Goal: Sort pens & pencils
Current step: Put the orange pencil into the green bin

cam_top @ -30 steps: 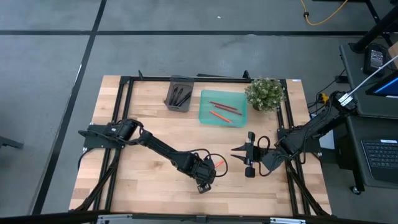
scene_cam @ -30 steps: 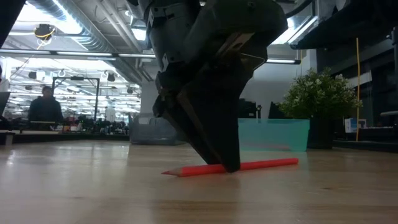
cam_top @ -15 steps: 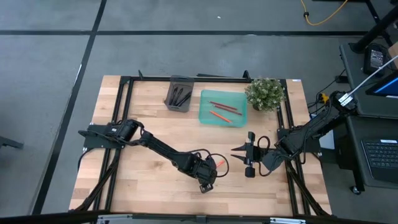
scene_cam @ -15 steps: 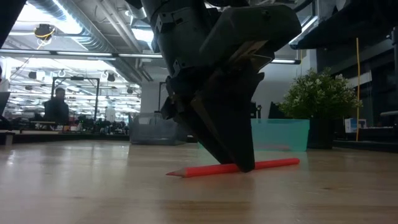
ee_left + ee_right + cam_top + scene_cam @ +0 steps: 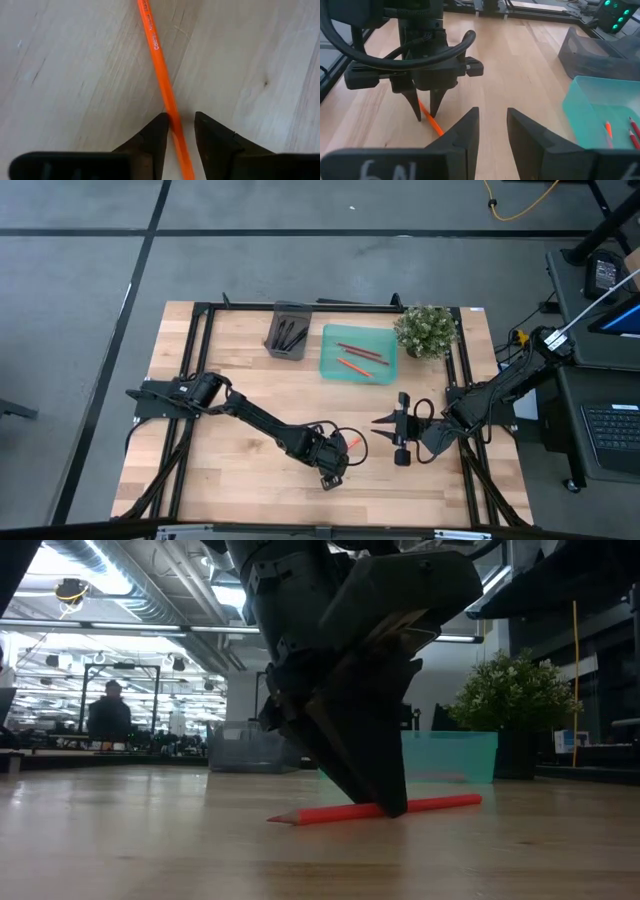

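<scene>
**Pencil straddled at the table's front**

Pencil [image 5: 161, 70], orange, lies flat on the bare wooden table [image 5: 230, 380], in the front middle of the top and well clear of every edge. The left gripper [image 5: 338, 457] stands over it with fingertips [image 5: 156, 131] down on the wood, one on each side of the shaft, spread just wider than the pencil; the left wrist view shows the left fingertip against it and a gap only on the right, so it is not pinched. In the low view both ends of the pencil stick out past the dark fingers.

The right gripper [image 5: 388, 420] waits just to the right, near the table's right rail, its fingers parted and holding nothing.

Toward the back edge, the teal tray [image 5: 333, 367] holds other pencils [image 5: 359, 352]; touching or just beside it on the left, the grey tray [image 5: 279, 350] holds the black pens [image 5: 290, 334]. A potted plant [image 5: 427, 330] stands at the teal tray's right. Between the trays and the left gripper the wood is open.

A person [image 5: 108, 716] shows far off in the room behind the table.
</scene>
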### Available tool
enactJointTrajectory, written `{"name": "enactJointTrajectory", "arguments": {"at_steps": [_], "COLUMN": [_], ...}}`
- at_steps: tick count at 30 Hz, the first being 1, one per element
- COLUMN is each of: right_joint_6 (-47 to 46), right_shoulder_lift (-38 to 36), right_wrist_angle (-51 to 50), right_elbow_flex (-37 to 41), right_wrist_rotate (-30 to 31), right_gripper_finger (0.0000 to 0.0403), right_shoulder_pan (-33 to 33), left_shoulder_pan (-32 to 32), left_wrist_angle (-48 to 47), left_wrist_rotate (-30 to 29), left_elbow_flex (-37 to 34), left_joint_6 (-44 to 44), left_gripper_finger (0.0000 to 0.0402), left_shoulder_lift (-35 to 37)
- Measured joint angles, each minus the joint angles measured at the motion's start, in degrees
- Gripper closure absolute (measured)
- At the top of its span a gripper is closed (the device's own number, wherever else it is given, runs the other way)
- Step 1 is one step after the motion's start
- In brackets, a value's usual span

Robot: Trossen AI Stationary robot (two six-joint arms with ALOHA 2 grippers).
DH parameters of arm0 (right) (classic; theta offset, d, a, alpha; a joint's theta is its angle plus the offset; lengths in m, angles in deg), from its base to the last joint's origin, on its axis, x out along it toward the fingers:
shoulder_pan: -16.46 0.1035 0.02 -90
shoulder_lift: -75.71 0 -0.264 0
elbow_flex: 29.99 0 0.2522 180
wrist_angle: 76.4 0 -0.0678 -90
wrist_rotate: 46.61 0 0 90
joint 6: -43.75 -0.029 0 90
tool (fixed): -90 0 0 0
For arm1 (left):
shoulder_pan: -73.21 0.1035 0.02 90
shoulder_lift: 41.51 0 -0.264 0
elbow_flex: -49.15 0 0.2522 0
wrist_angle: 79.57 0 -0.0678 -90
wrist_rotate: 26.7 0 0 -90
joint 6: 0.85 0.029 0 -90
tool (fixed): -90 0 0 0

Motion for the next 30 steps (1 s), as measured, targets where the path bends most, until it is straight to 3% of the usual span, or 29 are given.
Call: {"name": "enactJointTrajectory", "arguments": {"at_steps": [10,19,25,30], "right_joint_6": [-0.1,-0.1,-0.1,-0.1], "right_shoulder_lift": [0.0,0.0,0.0,0.0], "right_wrist_angle": [0.0,0.0,0.0,0.0], "right_elbow_flex": [0.0,0.0,0.0,0.0], "right_wrist_rotate": [-0.1,-0.1,-0.1,-0.1], "right_gripper_finger": [0.0302,0.0302,0.0302,0.0302], "right_shoulder_pan": [0.0,0.0,0.0,0.0], "left_shoulder_pan": [0.0,-0.2,-0.7,-0.9], "left_wrist_angle": [-1.0,-0.9,-1.0,-0.8], "left_wrist_rotate": [-0.2,-0.1,-0.4,-0.4], "left_elbow_flex": [0.0,0.0,0.0,0.0], "left_joint_6": [1.7,4.3,5.9,6.1], "left_gripper_finger": [0.0390,0.0367,0.0393,0.0389], "left_shoulder_lift": [0.0,0.0,0.0,0.0]}}
